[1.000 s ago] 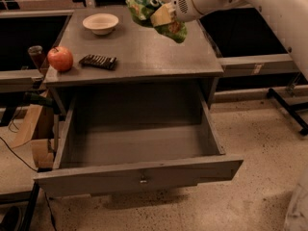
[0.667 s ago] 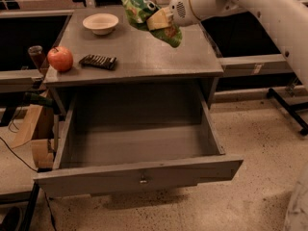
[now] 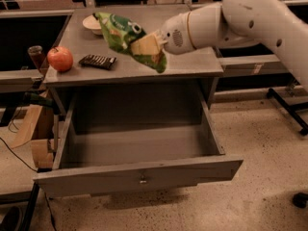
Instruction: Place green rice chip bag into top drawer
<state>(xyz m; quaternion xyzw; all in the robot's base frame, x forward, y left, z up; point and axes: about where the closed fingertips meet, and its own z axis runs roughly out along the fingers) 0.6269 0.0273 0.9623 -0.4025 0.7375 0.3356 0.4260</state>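
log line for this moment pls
phase: carry | gripper: shut on green rice chip bag, above countertop | top drawer: open, bag not yet inside

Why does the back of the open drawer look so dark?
In the camera view, the cabinet top shades the top drawer's rear; its front panel catches light. The gripper, holding the green rice chip bag above the cabinet top, looks well lit.

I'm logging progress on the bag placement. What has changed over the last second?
The gripper, shut on the green rice chip bag, carried it leftward in the picture and forward, nearer the open top drawer. Nothing was let go. The apple, snack bar, bowl and drawer stayed put.
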